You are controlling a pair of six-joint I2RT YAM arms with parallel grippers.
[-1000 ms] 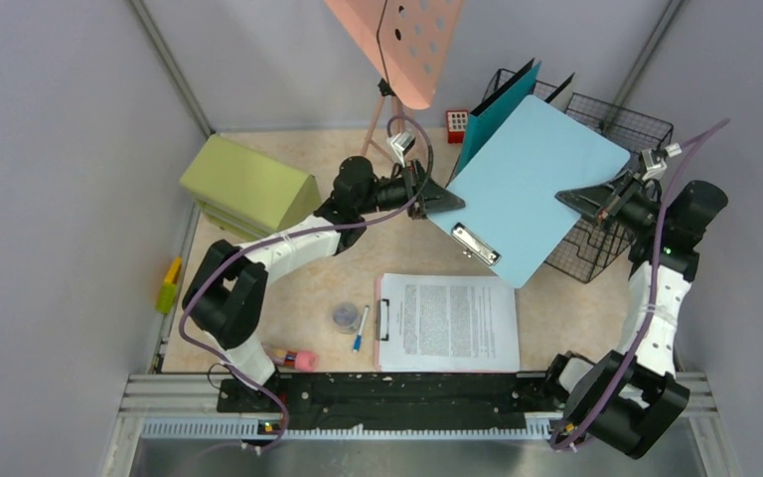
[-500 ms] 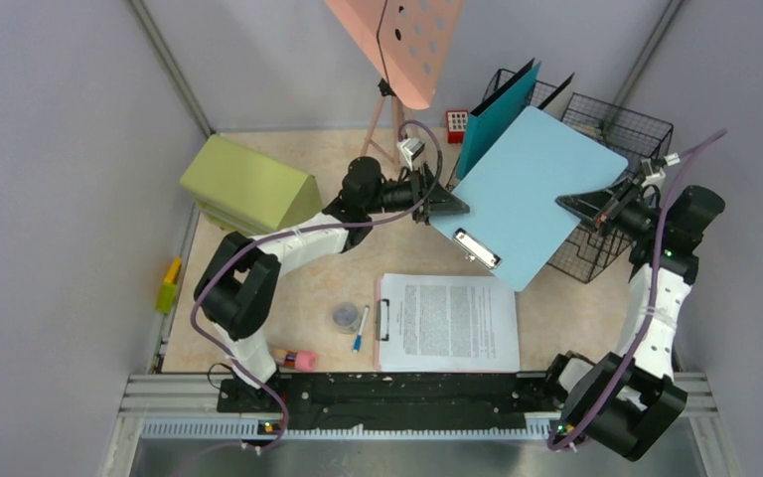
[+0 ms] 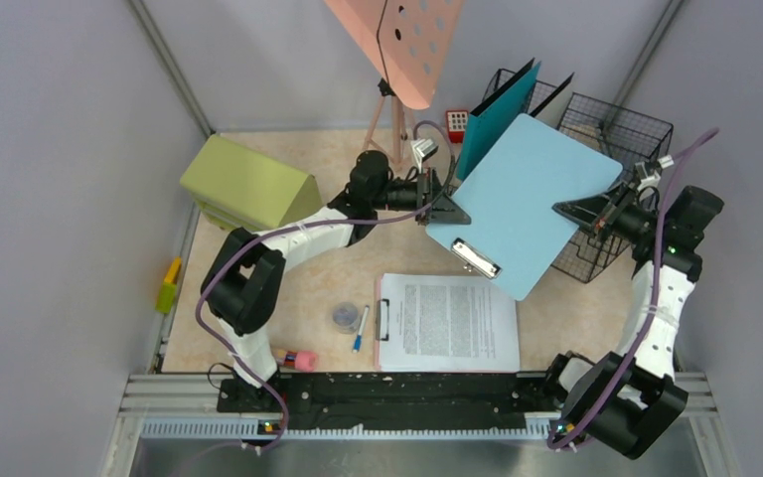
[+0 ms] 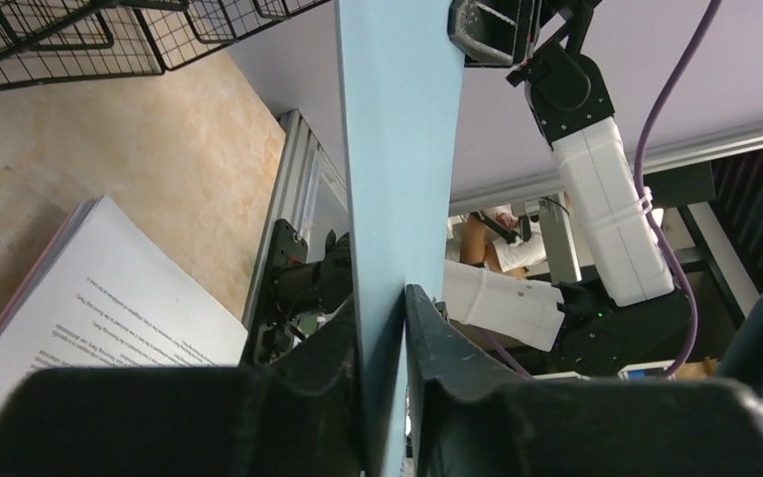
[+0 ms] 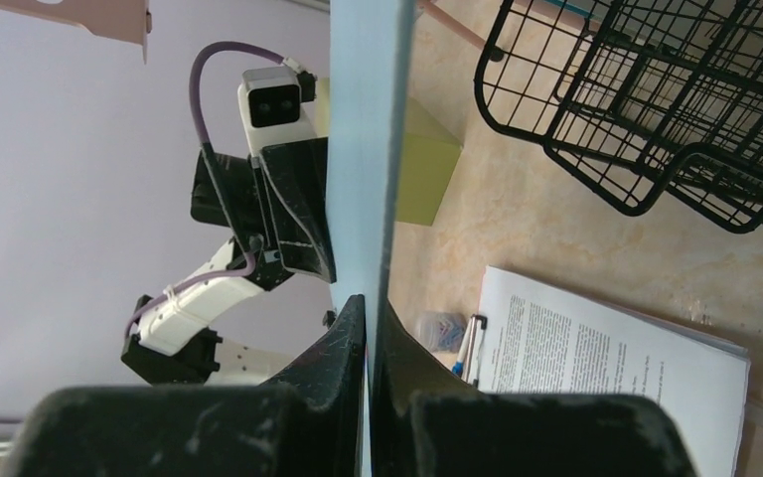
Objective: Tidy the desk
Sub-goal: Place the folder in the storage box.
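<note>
Green cabinet (image 3: pixel 248 186): we see it at the tabletop's (image 3: pixel 328 283) far left
Tabletop: pale marbled, spreading under both arms between grey walls
Left pincer (image 4: pixel 382 316): clamped on the blue clipboard's (image 3: pixel 527 199) left edge
Blue clipboard: we find it aloft, tilted above the printed pages (image 3: pixel 452 323)
Right pincer (image 5: pixel 366 310): clamped on its right edge
Wire baskets (image 3: pixel 621 127): black, far right, partly behind the clipboard
</note>
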